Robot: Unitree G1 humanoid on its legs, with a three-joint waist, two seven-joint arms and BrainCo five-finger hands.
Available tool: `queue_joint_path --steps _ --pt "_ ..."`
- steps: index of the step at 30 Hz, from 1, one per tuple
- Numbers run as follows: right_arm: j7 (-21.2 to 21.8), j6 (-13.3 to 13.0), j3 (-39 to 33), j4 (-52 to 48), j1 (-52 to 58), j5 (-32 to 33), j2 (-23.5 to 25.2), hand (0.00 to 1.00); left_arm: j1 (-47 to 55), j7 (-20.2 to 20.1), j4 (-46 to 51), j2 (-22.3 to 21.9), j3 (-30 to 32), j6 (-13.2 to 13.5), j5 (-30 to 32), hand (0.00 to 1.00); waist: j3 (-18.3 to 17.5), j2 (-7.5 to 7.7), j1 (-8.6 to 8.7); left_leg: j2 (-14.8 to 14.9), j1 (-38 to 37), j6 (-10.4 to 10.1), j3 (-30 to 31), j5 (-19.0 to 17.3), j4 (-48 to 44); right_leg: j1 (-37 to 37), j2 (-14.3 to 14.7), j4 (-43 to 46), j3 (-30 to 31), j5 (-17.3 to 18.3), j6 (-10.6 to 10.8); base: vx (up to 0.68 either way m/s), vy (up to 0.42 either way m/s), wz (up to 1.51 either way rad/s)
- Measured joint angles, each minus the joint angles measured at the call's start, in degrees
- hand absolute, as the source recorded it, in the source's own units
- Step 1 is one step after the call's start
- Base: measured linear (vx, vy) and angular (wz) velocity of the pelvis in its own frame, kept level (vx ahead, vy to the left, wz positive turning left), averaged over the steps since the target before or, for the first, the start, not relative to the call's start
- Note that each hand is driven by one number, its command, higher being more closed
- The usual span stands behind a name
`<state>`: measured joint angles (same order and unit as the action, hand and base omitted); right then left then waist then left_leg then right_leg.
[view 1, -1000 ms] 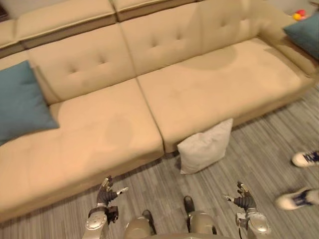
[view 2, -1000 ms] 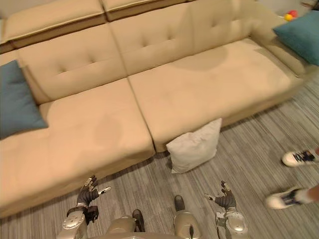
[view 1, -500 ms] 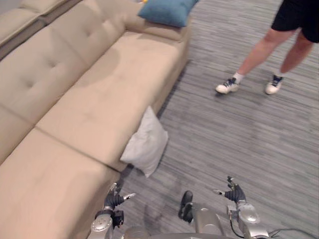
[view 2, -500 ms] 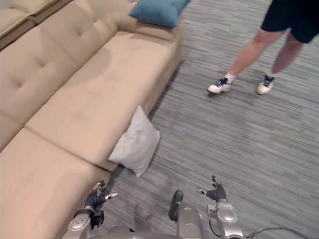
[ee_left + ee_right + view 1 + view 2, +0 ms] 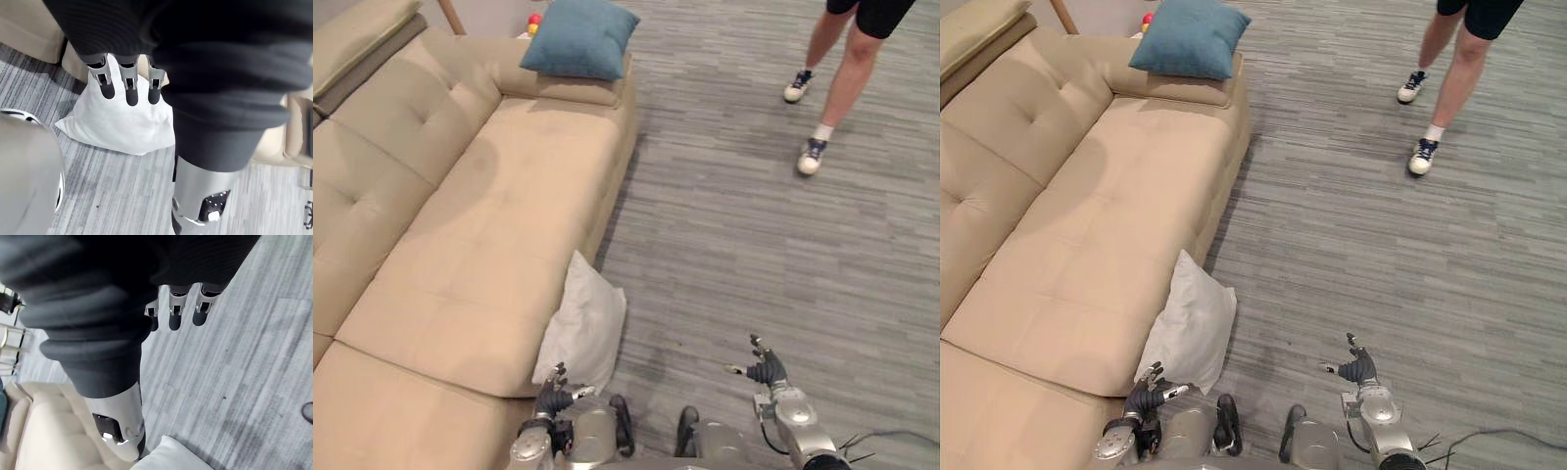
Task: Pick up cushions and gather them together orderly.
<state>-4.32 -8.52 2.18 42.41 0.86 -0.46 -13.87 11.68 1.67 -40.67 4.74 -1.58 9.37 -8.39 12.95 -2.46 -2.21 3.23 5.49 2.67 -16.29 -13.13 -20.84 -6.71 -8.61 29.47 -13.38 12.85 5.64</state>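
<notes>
Sofa (image 5: 480, 225): white cushion (image 5: 583, 331) unmoved; L robot hand (image 5: 552, 396), R robot hand (image 5: 765, 369) open.

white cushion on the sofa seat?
No, the white cushion stands on the grey floor, leaning against the front of the sofa.

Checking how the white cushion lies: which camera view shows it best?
The right eye view: the white cushion shows nearly whole, leaning on the sofa front, on the floor. The left eye view shows the same. The left wrist view has it partly behind the left hand; the right wrist view catches one corner.
</notes>
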Motion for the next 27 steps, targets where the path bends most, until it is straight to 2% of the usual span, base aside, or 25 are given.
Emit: queue_joint_path --steps 1,2,3,4,5,6,7,8,9,10,11,12,13,16,17,18,19,20,21,22,23,27 --pt "0.02 -0.01 0.02 0.00 -0.01 -0.14 0.15 0.00 0.17 0.06 0.00 0.15 0.00 0.01 0.01 0.00 -0.06 -0.02 0.10 -0.57 -0.74 0.23 0.67 -0.54 0.06 -0.78 -0.96 3.54 0.12 -0.06 0.13 0.33 0.153 0.58" --pt "0.03 0.02 0.00 0.02 0.17 -0.17 0.49 0.00 0.02 0.44 0.02 0.84 -0.09 0.00 0.01 0.00 -0.02 0.30 0.32 -1.94 -2.80 0.95 2.47 -0.98 0.63 -2.87 -2.46 11.25 0.45 -0.70 1.11 0.34 0.115 1.03" --pt "0.10 0.00 0.02 0.02 0.43 -0.18 0.86 0.00 -0.25 1.07 0.17 1.66 -0.10 0.03 0.01 0.00 -0.25 0.46 1.39 -2.49 -3.73 1.55 5.34 -1.40 0.84 -3.44 -2.79 13.83 1.86 1.22 0.63 0.36 0.038 1.25" --pt "0.09 -0.03 0.02 0.02 0.34 -0.17 0.94 0.00 -0.75 1.32 0.17 1.74 -0.07 0.05 -0.01 0.00 -0.29 0.32 1.43 -2.63 -4.12 1.56 7.31 -1.40 0.88 -3.94 -2.03 13.18 2.65 2.59 0.13 0.43 -0.005 1.29" --pt "0.10 -0.08 0.02 0.02 0.23 -0.15 0.92 0.00 -1.46 1.80 0.19 2.32 0.02 0.05 -0.05 0.00 -0.47 0.03 1.26 -2.62 -4.39 1.53 10.29 -1.38 1.67 -5.64 -0.09 11.60 4.04 3.78 -0.65 0.41 -0.073 1.29" --pt "0.07 -0.09 -0.06 0.01 0.02 -0.13 0.88 0.00 -2.40 2.28 0.25 2.35 0.03 0.06 -0.10 0.00 -0.38 -0.53 1.54 -2.31 -4.55 1.13 14.57 -1.14 2.73 -7.78 2.96 8.15 8.62 3.95 -1.05 0.33 -0.091 1.35" --pt "-0.02 -0.08 -0.16 -0.16 0.23 -0.03 0.87 0.00 -3.09 2.37 0.25 2.47 0.01 0.08 -0.32 0.00 -0.42 -0.68 1.70 -2.34 -4.34 0.98 17.26 -1.05 2.92 -9.13 4.97 6.41 11.93 3.86 -0.98 0.32 -0.153 1.65" --pt "-0.22 -0.08 -0.46 -0.81 1.18 0.11 0.89 0.00 -4.36 2.49 0.20 2.47 0.00 0.08 -0.96 0.00 -0.41 -0.64 1.83 -2.61 -4.14 0.88 21.08 -1.00 2.64 -10.60 7.09 3.62 17.69 3.39 -0.31 0.25 -0.156 1.50" --pt "-0.48 -0.08 -0.64 -1.10 1.80 0.18 0.89 0.00 -5.00 2.56 0.17 2.39 0.00 0.10 -1.14 0.00 -0.36 -0.44 2.07 -3.07 -4.12 0.73 23.24 -1.03 2.03 -10.76 7.73 1.60 20.41 2.72 0.34 0.32 -0.238 2.11" --pt "-0.63 -0.10 -1.05 -1.20 3.33 0.62 1.14 0.00 -5.54 2.56 0.20 2.22 0.03 0.45 -1.16 0.00 -0.86 0.85 2.69 -4.56 -4.25 -1.85 27.11 -1.85 0.32 -9.54 6.66 -5.17 24.28 -2.52 0.13 0.35 -0.304 2.13" --pt "-0.70 -0.03 -1.44 -0.94 4.26 0.89 1.44 0.00 -5.92 2.58 -0.54 1.28 0.28 0.98 -1.19 0.00 -0.50 1.15 2.53 -4.96 -4.65 -4.57 29.17 -3.80 -1.23 -8.71 5.59 -5.36 22.79 -5.12 -0.62 0.40 -0.372 1.96" --pt "-0.78 0.08 -1.88 -1.13 4.19 1.03 1.47 0.00 -5.78 2.70 -0.48 0.18 0.81 0.96 -1.19 0.00 -0.82 -0.04 2.21 -3.48 -3.99 -5.11 29.81 -4.02 -1.77 -8.76 5.93 -4.13 20.80 -5.11 -0.64 0.36 -0.374 1.49" --pt "-1.03 -0.14 -3.16 -3.06 4.39 1.72 1.56 0.00 -5.26 2.60 -0.32 -1.76 1.21 1.10 -1.19 0.00 -1.30 -1.13 1.45 -1.78 -3.09 -7.21 30.36 -2.77 -1.74 -8.52 6.02 -3.57 16.91 -4.57 -1.41 0.24 -0.285 1.02" --pt "-1.03 -0.99 -4.71 -5.70 4.67 2.87 3.44 0.00 -4.09 2.42 -0.31 -2.65 1.21 1.09 -2.15 0.00 -1.41 -1.36 1.28 1.04 -1.75 -10.61 27.50 -0.66 -1.16 -6.28 5.52 -3.62 9.97 -3.47 -3.03 0.15 -0.264 1.15" --pt "-1.05 -1.26 -4.83 -5.87 4.85 3.11 3.92 0.00 -3.88 2.39 -0.31 -2.67 1.22 1.09 -2.21 0.00 -1.31 -1.19 1.28 1.61 -1.49 -11.05 25.34 -0.06 -1.26 -5.37 5.15 -3.67 8.52 -3.08 -3.69 0.07 -0.201 1.17" --pt "-1.26 -1.37 -5.76 -6.06 5.40 3.28 4.56 0.00 -3.69 2.36 -0.34 -2.77 1.17 1.07 -2.25 0.00 -0.84 -0.41 1.23 2.53 -0.83 -10.95 20.59 0.41 -1.31 -3.97 4.24 -3.88 6.28 -2.35 -4.59 0.04 -0.158 1.06" --pt "-1.60 -1.38 -5.93 -6.03 5.88 3.32 4.76 0.00 -3.60 2.33 -0.41 -2.88 1.03 1.03 -2.25 0.00 -0.71 -0.21 1.27 3.89 -0.27 -10.77 14.60 0.46 -1.27 -2.92 3.60 -4.32 3.98 -1.82 -4.89 0.01 -0.150 1.20" --pt "-1.91 -1.38 -6.19 -5.41 5.95 3.37 4.76 0.00 -3.73 2.31 -0.48 -2.78 0.93 1.03 -2.25 0.00 -0.82 -0.29 1.30 5.08 0.11 -9.14 6.89 0.76 -0.92 -2.46 2.79 -4.82 2.14 -0.90 -4.77 -0.02 -0.076 0.97" --pt "-1.97 -1.39 -6.63 -5.04 5.88 3.38 4.64 0.00 -3.93 2.32 -0.53 -2.52 0.93 1.03 -2.24 0.00 -0.70 0.00 1.29 5.37 0.62 -7.20 3.07 1.00 -0.82 -2.44 2.17 -4.87 1.48 -0.14 -4.98 -0.04 -0.030 0.78" --pt "-2.01 -1.37 -6.80 -4.42 5.69 3.38 4.65 0.00 -3.93 2.34 -0.66 -2.08 0.95 1.03 -2.22 0.00 -0.57 0.39 1.12 5.51 1.39 -6.56 0.53 1.24 -0.91 -2.40 1.43 -5.35 0.70 0.49 -4.88 -0.09 0.030 0.58" --pt "-1.97 -1.35 -6.65 -3.22 5.56 3.38 4.98 0.00 -3.68 2.35 -1.84 -1.45 0.97 1.00 -2.19 0.00 -0.58 0.37 1.03 5.56 2.33 -5.92 -0.95 1.63 -1.00 -2.40 0.79 -5.94 -0.27 0.33 -4.58 -0.09 0.047 0.51" --pt "-2.05 -1.02 -6.23 0.42 5.14 3.15 5.53 0.00 -2.06 2.41 -3.78 1.17 1.11 0.81 -2.03 0.00 -0.61 0.48 1.13 4.63 3.86 -5.53 0.31 1.87 -0.85 -1.62 0.31 -7.82 -1.12 -0.72 -3.19 -0.08 0.078 0.23"
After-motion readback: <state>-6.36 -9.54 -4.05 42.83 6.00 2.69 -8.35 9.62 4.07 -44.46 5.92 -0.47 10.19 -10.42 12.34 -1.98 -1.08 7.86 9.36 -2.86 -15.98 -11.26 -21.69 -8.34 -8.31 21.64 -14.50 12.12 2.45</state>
